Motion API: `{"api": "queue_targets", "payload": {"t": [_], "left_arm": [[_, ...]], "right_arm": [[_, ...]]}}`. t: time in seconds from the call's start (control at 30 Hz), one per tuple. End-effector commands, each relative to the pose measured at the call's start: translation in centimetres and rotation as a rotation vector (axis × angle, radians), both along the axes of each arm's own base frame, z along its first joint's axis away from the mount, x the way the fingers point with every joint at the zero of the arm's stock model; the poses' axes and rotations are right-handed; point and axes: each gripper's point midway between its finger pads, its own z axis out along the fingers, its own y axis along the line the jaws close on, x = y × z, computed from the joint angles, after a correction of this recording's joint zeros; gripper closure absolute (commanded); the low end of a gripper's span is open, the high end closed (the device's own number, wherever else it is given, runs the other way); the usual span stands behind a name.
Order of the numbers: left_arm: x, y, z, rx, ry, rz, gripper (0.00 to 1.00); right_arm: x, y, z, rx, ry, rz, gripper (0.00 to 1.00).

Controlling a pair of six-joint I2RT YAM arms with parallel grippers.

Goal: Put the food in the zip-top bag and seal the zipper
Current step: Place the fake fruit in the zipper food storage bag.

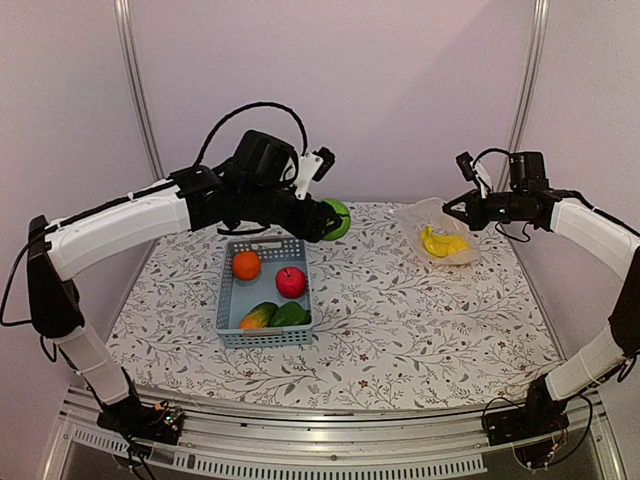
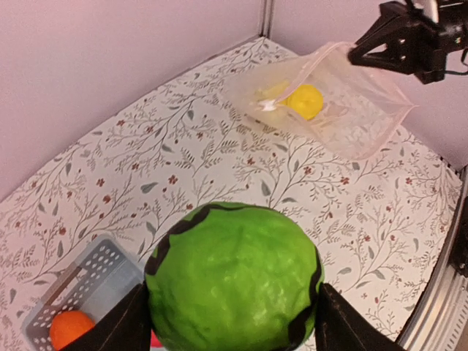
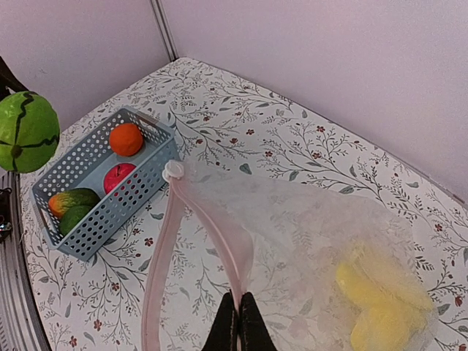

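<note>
My left gripper [image 2: 232, 322] is shut on a round green toy melon with dark stripes [image 2: 234, 281], held in the air past the basket's far end [image 1: 337, 218]; it also shows in the right wrist view [image 3: 28, 131]. My right gripper [image 3: 239, 322] is shut on the zipper [image 3: 227, 234] of the zip-top bag [image 3: 329, 241], holding its mouth open and raised [image 1: 440, 225]. A yellow banana [image 1: 443, 243] lies inside the bag [image 3: 380, 300]. An orange [image 1: 246, 265], a red apple [image 1: 291, 282] and green-and-yellow pieces [image 1: 275, 316] lie in the basket.
The light blue lattice basket [image 1: 228, 300] stands left of centre on the floral tablecloth [image 1: 400, 320]. Pale walls and corner posts close the back. The right arm [image 1: 590, 225] reaches over the right side.
</note>
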Motion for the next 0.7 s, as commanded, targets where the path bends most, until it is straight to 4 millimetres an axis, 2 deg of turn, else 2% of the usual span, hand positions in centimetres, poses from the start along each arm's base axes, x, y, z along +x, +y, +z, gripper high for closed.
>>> {"api": "queue_targets", "payload": {"t": [0.0, 0.17, 0.33, 0.67], "left_arm": [[-1.9, -5.9, 4.0, -0.121, -0.149, -0.164, 0.37], [-4.0, -10.1, 5.1, -0.129, -0.243, -0.274, 0.36], [-4.6, -13.5, 5.4, -0.184, -0.270, -0.304, 0.36], [-2.7, -18.9, 2.1, -0.128, -0.289, -0.277, 0.34]], "right_arm": [[-0.6, 0.3, 0.3, 0.019, -0.006, 0.028, 1.00], [-1.1, 0.8, 0.4, 0.042, 0.004, 0.058, 1.00], [-1.5, 1.1, 0.5, 0.056, 0.007, 0.081, 1.00], [-2.3, 1.7, 1.2, 0.101, 0.023, 0.120, 1.00]]}}
